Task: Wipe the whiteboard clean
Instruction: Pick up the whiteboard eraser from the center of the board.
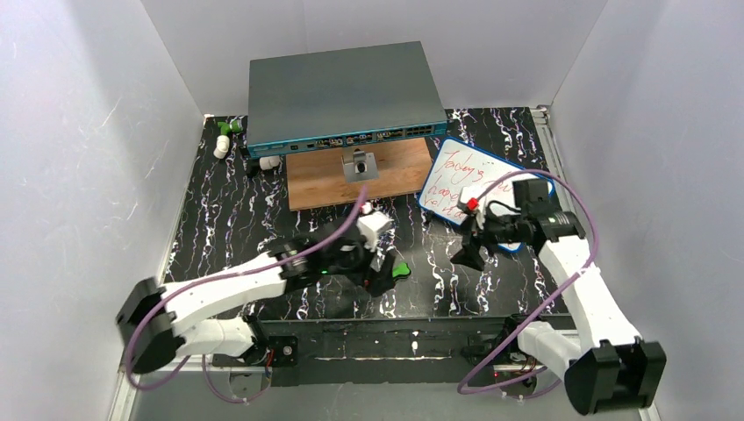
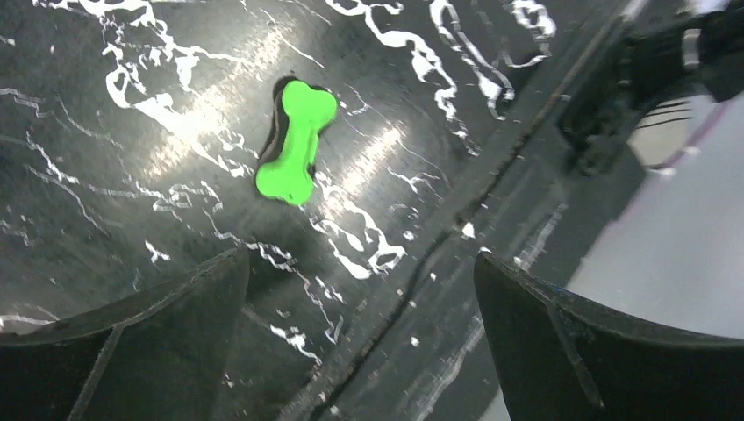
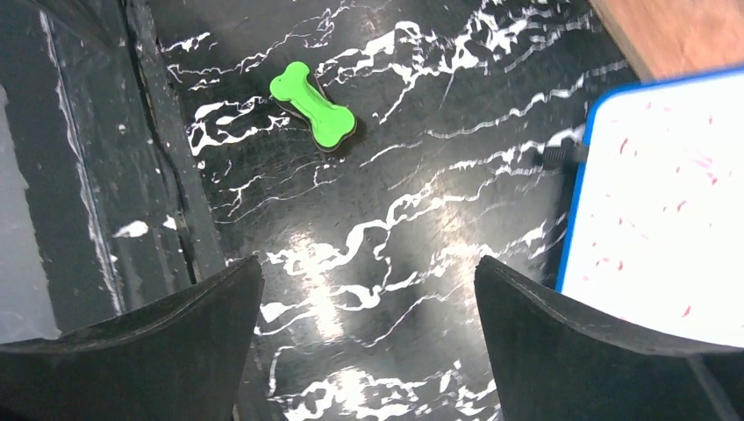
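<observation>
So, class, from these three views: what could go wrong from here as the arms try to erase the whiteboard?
1. The green bone-shaped eraser lies flat on the table; the open left gripper might push it away rather than grasp it.
2. The whiteboard lies loose, held by nothing, so wiping may slide it.
3. The right gripper, also open, points toward the same eraser; the two could collide.

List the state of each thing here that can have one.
Whiteboard: lying flat, red writing not erased.
Eraser: lying on the table, green side up, not held.
Left gripper: open, empty, close to the eraser.
Right gripper: open, empty, beside the whiteboard.
</observation>
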